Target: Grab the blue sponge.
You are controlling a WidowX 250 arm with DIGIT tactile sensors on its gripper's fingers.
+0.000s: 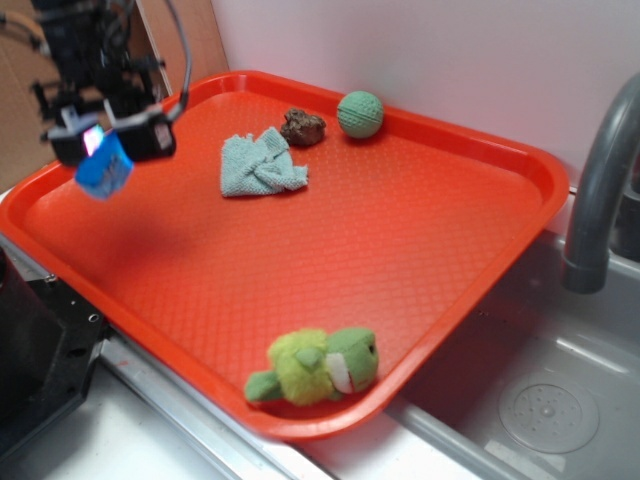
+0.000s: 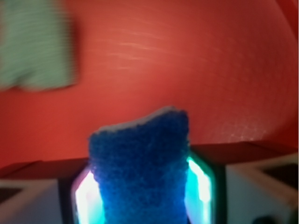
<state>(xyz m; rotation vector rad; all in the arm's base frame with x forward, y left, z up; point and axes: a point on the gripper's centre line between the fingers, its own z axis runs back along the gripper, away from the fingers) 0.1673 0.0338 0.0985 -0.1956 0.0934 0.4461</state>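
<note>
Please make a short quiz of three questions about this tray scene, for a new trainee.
1. True or false: the blue sponge lies flat on the red tray.
2. What does the gripper hold? A) teal cloth B) blue sponge C) green ball
3. Which item sits nearest the tray's front edge?

Key: 1. False, it is lifted above the tray. 2. B. 3. The green plush toy.

We see the red tray [image 1: 480, 230] open across its middle; the rag [image 1: 260, 165], rock [image 1: 303, 126] and ball [image 1: 360, 113] crowd twelve o'clock, the plush toy [image 1: 315, 367] six, the faucet [image 1: 600, 190] three.
</note>
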